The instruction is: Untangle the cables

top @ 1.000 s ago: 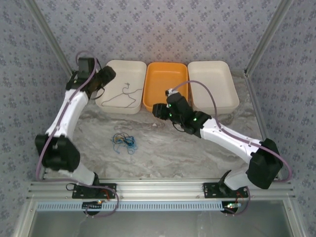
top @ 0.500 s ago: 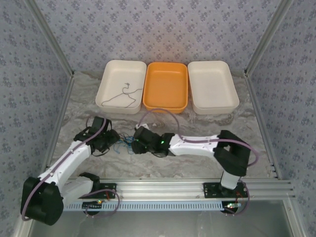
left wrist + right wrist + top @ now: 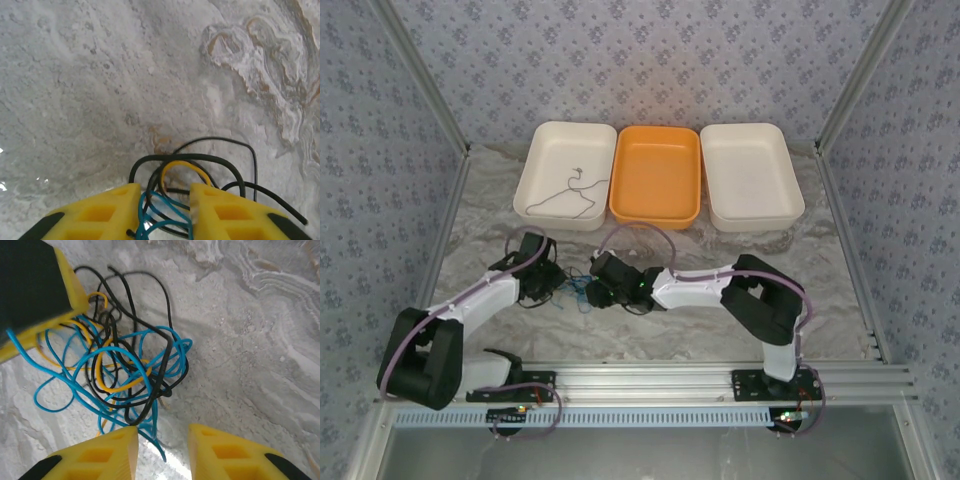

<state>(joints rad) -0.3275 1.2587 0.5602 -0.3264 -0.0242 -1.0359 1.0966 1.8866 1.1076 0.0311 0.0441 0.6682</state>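
**Top external.** The cables [image 3: 574, 292] lie as one small knot on the marble table [image 3: 720, 250], toward the near edge and left of centre. The left pincer [image 3: 557, 288] comes at the knot from the left, the right pincer [image 3: 590, 296] from the right. The two nearly meet over it. A lone wire [image 3: 570, 195] lies well apart in the cream tray [image 3: 535, 170] at back left. The jaws are too small to read here.

**Left wrist.** The yellow fingers [image 3: 107, 212] are drawn in to a narrow gap. Blue-green loops [image 3: 160, 212] and a dark strand run through that gap. A tan loop [image 3: 182, 166] and dark arcs fan out just ahead of the tips. Cannot tell whether the pads bite the strands or merely straddle them.

**Right wrist.** The knot sits just ahead of the fingertips, a little to the left. The jaws stand apart over bare table. Only a blue-green tail end [image 3: 161, 452] trails into the gap, and nothing is clasped. A finger of the left pincer sits at the knot's far left, with strands running up to it.

**Handling, my estimate.**
- The cables look very light, limp, thin and smooth-jacketed.
- A shallow pinch will likely slip, and any pull will likely drag the whole knot along.
- The best hold is probably a free end or an outer loop, not the dense core.
- One side should anchor while the other draws a single strand clear.
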